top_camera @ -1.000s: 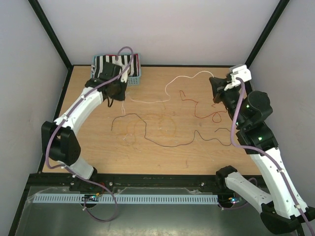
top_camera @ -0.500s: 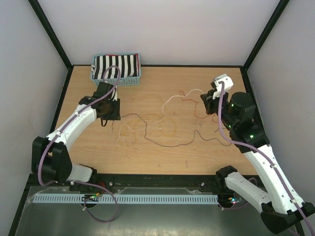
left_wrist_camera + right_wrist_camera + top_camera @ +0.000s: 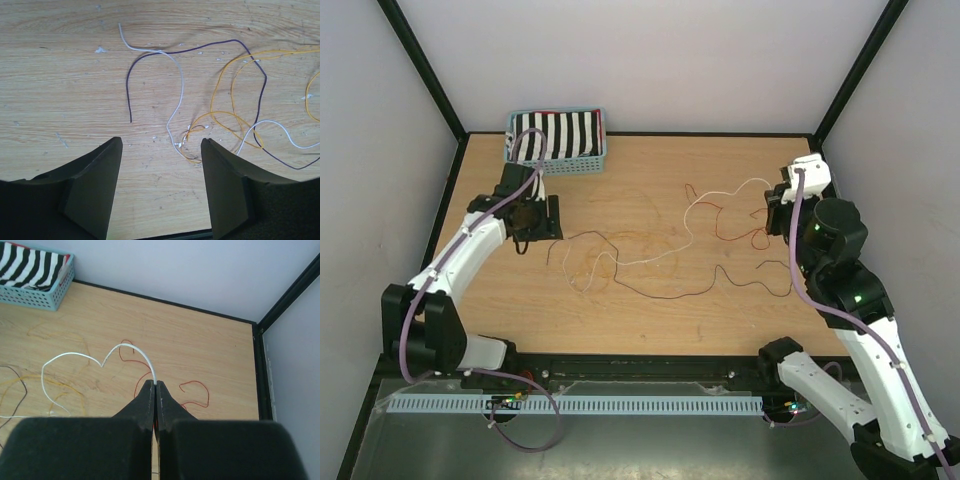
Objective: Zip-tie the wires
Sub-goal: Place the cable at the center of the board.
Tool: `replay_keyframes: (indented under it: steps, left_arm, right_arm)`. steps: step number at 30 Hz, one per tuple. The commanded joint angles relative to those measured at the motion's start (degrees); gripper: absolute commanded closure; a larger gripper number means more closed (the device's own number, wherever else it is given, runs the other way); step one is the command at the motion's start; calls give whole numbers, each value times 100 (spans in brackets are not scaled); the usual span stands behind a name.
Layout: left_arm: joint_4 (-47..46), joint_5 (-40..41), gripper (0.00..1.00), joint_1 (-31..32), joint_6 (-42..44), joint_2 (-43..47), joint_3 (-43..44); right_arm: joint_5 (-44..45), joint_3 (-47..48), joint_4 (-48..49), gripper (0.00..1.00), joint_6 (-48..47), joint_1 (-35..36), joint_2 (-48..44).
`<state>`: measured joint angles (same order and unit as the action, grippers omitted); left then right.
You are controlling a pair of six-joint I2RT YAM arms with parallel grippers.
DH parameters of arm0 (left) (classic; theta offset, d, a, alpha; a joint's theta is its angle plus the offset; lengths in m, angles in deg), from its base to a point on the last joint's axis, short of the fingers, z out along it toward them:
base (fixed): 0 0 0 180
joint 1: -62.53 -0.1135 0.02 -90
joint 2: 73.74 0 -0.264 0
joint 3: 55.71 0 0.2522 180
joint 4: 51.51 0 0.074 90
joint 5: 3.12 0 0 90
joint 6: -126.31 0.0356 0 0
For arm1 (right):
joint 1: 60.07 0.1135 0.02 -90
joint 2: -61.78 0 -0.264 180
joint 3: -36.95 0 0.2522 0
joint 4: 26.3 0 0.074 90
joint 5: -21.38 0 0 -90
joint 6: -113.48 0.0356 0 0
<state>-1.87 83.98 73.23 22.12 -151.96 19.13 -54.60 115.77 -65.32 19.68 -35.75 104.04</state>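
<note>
**Top view.** The wires (image 3: 620,262) lie loosely spread over the middle of the bench (image 3: 650,165), between the two arms. A dark strand (image 3: 660,297) runs nearest the arm bases. A blue basket (image 3: 570,163) holding a striped cloth (image 3: 560,133) stands in the far left corner, well apart from the strands.

**Left wrist view.** The left pincer (image 3: 161,150) stands with its fingers (image 3: 100,175) wide apart and nothing between them. On the bench just beyond the fingertips a small knot of white and orange strands (image 3: 214,97) crosses. The dark strand curves away above it to the left, with its free end lying flat on the wood.

**Right wrist view.** The right pincer (image 3: 155,385) is fully closed, with its tips pressed together on one end of the white wire (image 3: 75,354). That wire rises in an arch from the tips and falls back towards the bench on the left. Red strands (image 3: 192,382) lie on the wood beneath and beside the closed tips.
</note>
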Motion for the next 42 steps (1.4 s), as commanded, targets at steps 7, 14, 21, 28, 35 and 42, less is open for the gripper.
replay_keyframes:
  steps: [7, 14, 21, 28, 35, 42]
  left_arm:
    - [-291, 120, 27, 418, -189, -803, 23]
    - [-322, 565, 24, 547, -159, -737, 168]
    - [-311, 485, 21, 555, 157, -289, 475]
    - [-284, 384, 15, 600, 407, -159, 825]
    - [-211, -307, 12, 812, 911, -645, 1546]
    - [-11, -458, 11, 1268, 1203, -1654, 2365]
  right_arm:
    - [747, -141, -412, 100, 1, 18, -180]
    - [1709, -716, -659, 100, 98, 20, -371]
    - [2015, -1526, -667, 100, 766, 15, -436]
    - [2668, -1893, -663, 77, 1236, 18, -768]
    - [2737, -1755, -647, 44, 1202, 15, -968]
    - [2637, -1297, -569, 27, 966, 19, -647]
